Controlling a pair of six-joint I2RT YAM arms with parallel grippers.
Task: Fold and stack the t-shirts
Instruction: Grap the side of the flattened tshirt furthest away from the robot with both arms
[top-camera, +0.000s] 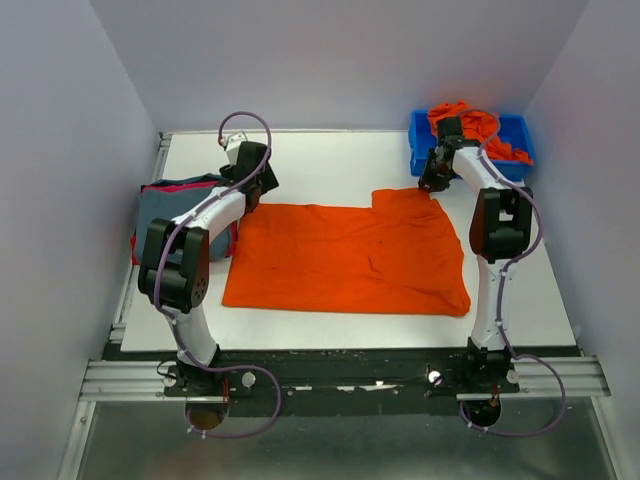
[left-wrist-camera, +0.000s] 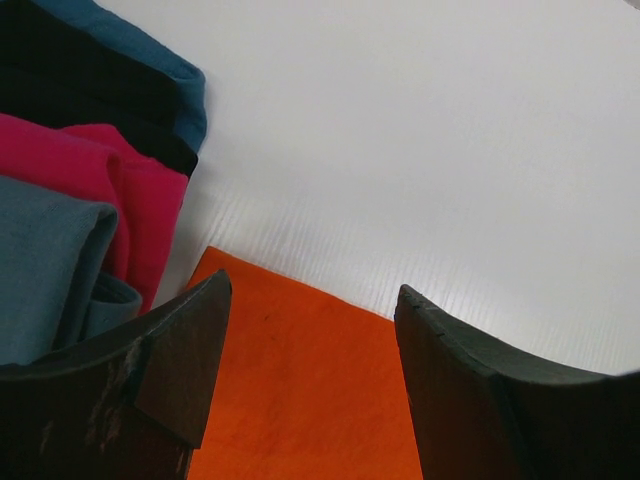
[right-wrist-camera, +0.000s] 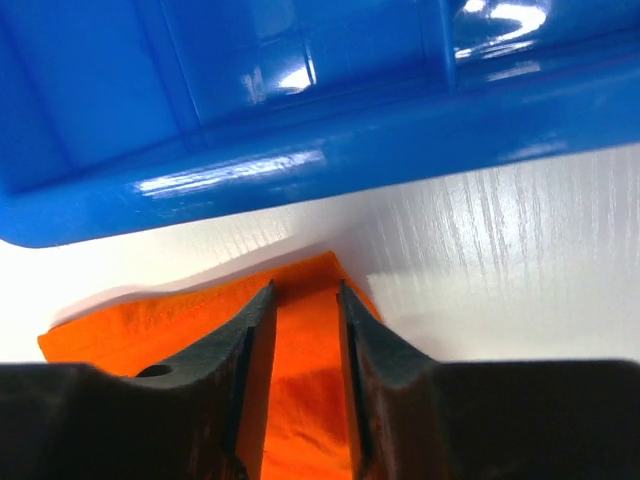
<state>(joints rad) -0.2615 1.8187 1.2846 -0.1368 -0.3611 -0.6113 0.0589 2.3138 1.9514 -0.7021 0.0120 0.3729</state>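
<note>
looking down on a white table (top-camera: 330, 165); spot one plain bright orange cloth t-shirt (top-camera: 345, 258) laid out flat across the middle, a sleeve poking out at its far right; over at the left edge, find a folded grey-blue cloth t-shirt (top-camera: 172, 210) sitting on a red-pink cloth t-shirt (left-wrist-camera: 110, 180), pink showing round the edges; far right corner, catch a glossy blue plastic bin (top-camera: 515, 135) with crumpled orange t-shirts (top-camera: 465, 118) heaped inside and spilling over the rim; now to the left gripper (top-camera: 262, 185), parked at the far left corner of the flat orange shirt, just beside the folded pile; from its wrist camera, see both dark fingers (left-wrist-camera: 170, 370) spread wide apart, nothing between them but that orange corner and bare table below; cannot tell whether touching the cloth or only above it; across to the right gripper (top-camera: 432, 183), down at the far right sleeve, close in front of the bin; from its wrist view, see the fingers (right-wrist-camera: 240, 370) drawn almost together, a narrow slot left between, the tip of the orange sleeve running straight through that slot; cannot tell whether truly pinching the cloth or just straddling it; note the sleeve edge near the bin wall yet apart from it, a strip of white table between
</note>
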